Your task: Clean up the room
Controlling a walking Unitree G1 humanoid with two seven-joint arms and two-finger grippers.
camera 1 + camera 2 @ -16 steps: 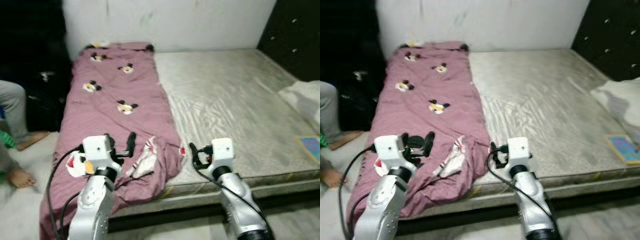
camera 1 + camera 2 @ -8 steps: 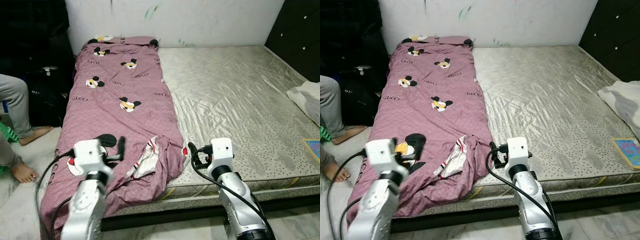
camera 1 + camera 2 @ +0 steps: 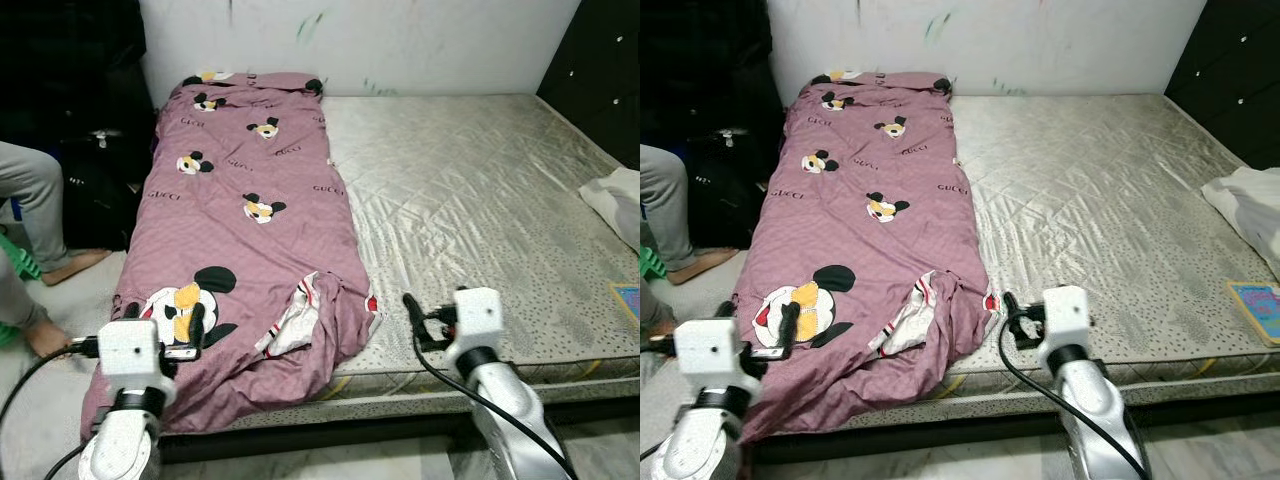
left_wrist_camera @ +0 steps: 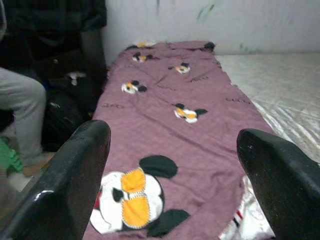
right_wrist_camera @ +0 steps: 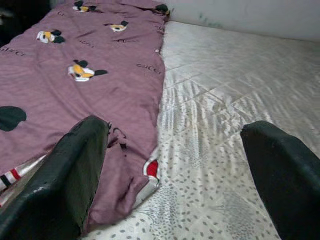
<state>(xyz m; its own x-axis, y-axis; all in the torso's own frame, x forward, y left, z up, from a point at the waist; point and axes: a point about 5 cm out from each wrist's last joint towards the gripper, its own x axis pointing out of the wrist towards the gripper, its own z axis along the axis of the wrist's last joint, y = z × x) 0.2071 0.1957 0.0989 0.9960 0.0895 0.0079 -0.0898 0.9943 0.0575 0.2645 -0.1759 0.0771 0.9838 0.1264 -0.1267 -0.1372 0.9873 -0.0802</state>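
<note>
I take the bed as my landmark, its pale quilted mattress bare over most of its width. Off its left side I see a person's legs: one grey-trousered leg and two bare feet on the pale floor, beside a dark bag against the bed.

One mauve blanket runs the whole length of the bed's left strip, from the wall to the near edge, where it bunches and droops over the side. I count six mouse figures printed on it, the biggest nearest me. One striped white fold turns up at the bunched near corner.

My left gripper hovers at the bed's near left corner, just over the big mouse figure; its fingers stand wide apart, holding nothing. My right gripper sits over the bed's near edge, on bare mattress just right of the blanket's bunched corner, fingers also spread wide and empty.

At the bed's right edge lie one white cloth bundle and one blue book. A scuffed white wall backs the bed; a dark studded panel flanks its right.
</note>
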